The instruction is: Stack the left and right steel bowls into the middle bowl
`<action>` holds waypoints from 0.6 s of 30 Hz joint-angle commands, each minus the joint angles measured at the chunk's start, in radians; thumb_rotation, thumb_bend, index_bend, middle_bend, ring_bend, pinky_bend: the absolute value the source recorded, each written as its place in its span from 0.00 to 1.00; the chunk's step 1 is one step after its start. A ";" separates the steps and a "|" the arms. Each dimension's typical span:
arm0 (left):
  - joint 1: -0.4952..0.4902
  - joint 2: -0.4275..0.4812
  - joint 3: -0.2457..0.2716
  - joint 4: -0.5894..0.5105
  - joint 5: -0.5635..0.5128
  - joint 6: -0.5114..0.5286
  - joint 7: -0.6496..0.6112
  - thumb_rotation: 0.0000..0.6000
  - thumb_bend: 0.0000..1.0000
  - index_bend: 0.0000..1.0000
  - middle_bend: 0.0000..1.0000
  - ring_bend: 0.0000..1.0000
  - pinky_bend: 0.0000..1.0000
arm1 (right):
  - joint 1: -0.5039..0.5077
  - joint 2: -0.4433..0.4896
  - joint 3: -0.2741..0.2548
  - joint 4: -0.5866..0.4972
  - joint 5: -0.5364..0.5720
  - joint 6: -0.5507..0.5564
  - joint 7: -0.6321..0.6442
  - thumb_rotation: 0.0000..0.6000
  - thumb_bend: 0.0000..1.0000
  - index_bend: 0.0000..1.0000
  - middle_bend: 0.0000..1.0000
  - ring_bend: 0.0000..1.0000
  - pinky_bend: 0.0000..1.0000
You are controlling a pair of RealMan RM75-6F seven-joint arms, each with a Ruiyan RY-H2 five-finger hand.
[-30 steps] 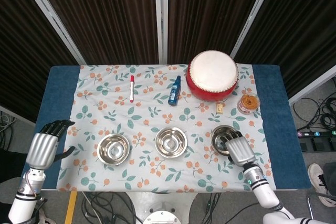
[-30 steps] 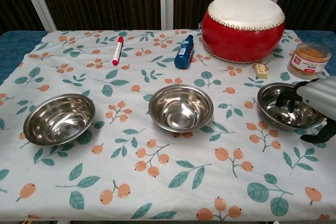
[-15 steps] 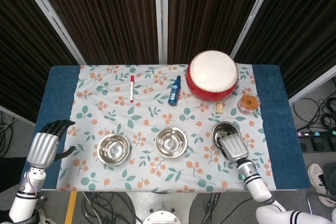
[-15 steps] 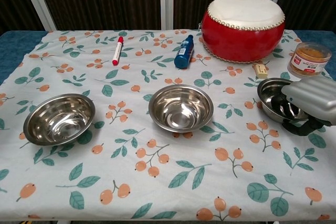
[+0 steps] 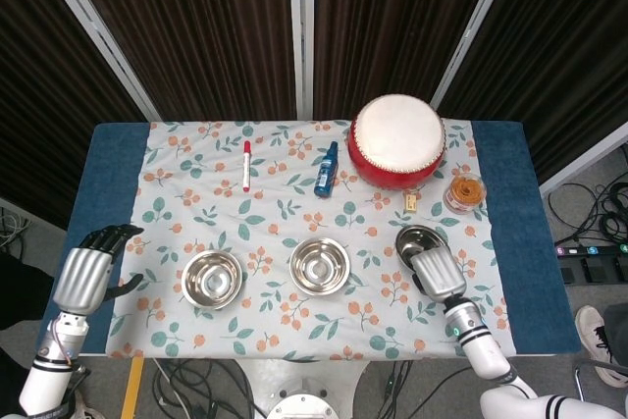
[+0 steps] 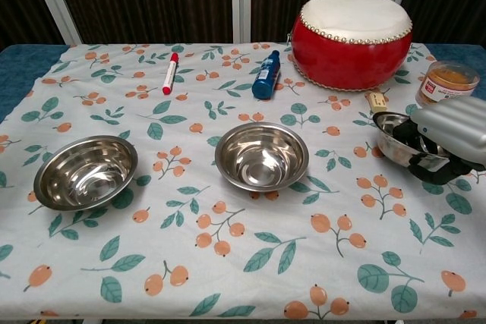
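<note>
Chest view shows the right hand point(image 6: 448, 136) clamped on the right bowl point(image 6: 396, 136): fingers dip inside the near-right rim while the thumb sits under the outside wall, and the bowl looks tipped, its far-left edge higher than the held side. From the head view the same hand point(image 5: 436, 272) covers the near half of that bowl point(image 5: 418, 238), so only its far half shows.

What the coming move turns on is direction. The middle bowl point(image 6: 262, 155) lies to the left of the held bowl, at about the same depth on the cloth point(image 6: 190, 263), with bare cloth between them. So the carry is likely a lift and a sideways travel leftward, then a lowering into the middle bowl's mouth.

The left bowl point(image 6: 85, 171) sits well apart on the far side, upright and untouched. The left hand point(image 5: 86, 272), seen only from the head view, hovers off the cloth's left edge holding nothing, fingers loosely curled and apart. It is the nearer one to that bowl.
</note>
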 commanded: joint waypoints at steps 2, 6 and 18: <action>0.000 0.001 -0.001 0.001 -0.002 0.001 -0.008 1.00 0.19 0.30 0.35 0.27 0.32 | 0.007 0.006 0.009 -0.024 -0.025 0.028 -0.001 1.00 0.47 0.76 0.66 0.54 0.66; 0.001 0.000 -0.002 0.005 -0.004 0.003 -0.014 1.00 0.19 0.30 0.35 0.27 0.32 | 0.019 0.012 0.022 -0.048 -0.045 0.044 -0.011 1.00 0.47 0.76 0.66 0.55 0.67; 0.015 0.024 -0.021 -0.012 -0.009 0.048 -0.038 1.00 0.18 0.30 0.35 0.27 0.32 | 0.146 -0.050 0.068 -0.144 -0.069 -0.032 -0.127 1.00 0.47 0.76 0.66 0.55 0.67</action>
